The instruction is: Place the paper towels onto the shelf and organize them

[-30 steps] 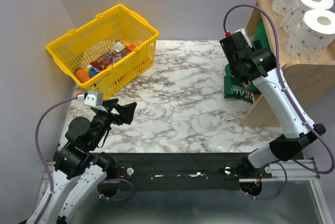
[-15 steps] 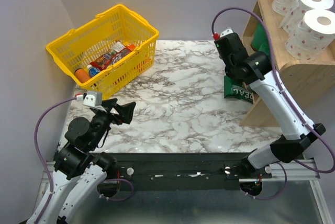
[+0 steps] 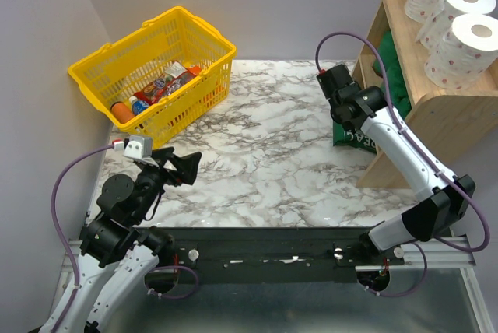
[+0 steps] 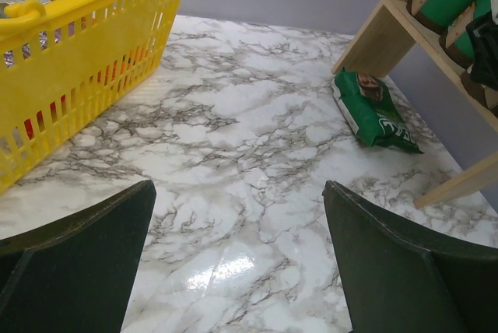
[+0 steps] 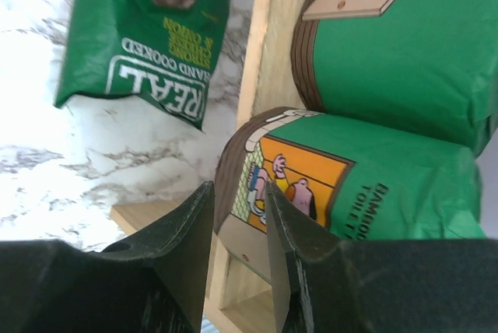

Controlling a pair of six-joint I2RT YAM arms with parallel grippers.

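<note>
Three white paper towels (image 3: 467, 2) with red dots stand on the top tier of the wooden shelf (image 3: 436, 107). Green bags (image 3: 393, 76) with brown ends lie on the lower tier. My right gripper (image 3: 352, 111) reaches into that tier. In the right wrist view its jaws (image 5: 237, 187) are narrowed around the brown end edge of the nearer green bag (image 5: 373, 185), with a second green bag (image 5: 389, 53) behind it. My left gripper (image 4: 237, 193) hangs wide open over the marble at the near left (image 3: 187, 166), holding nothing.
A green snack bag (image 3: 354, 137) lies on the marble at the shelf's foot, just below the right gripper, and shows in the left wrist view (image 4: 373, 107). A yellow basket (image 3: 156, 68) with packaged goods stands at the far left.
My right gripper's jaws have narrowed from wide to a small gap. Its wrist has shifted left and lower at the shelf's lower tier. The left arm has not moved.
</note>
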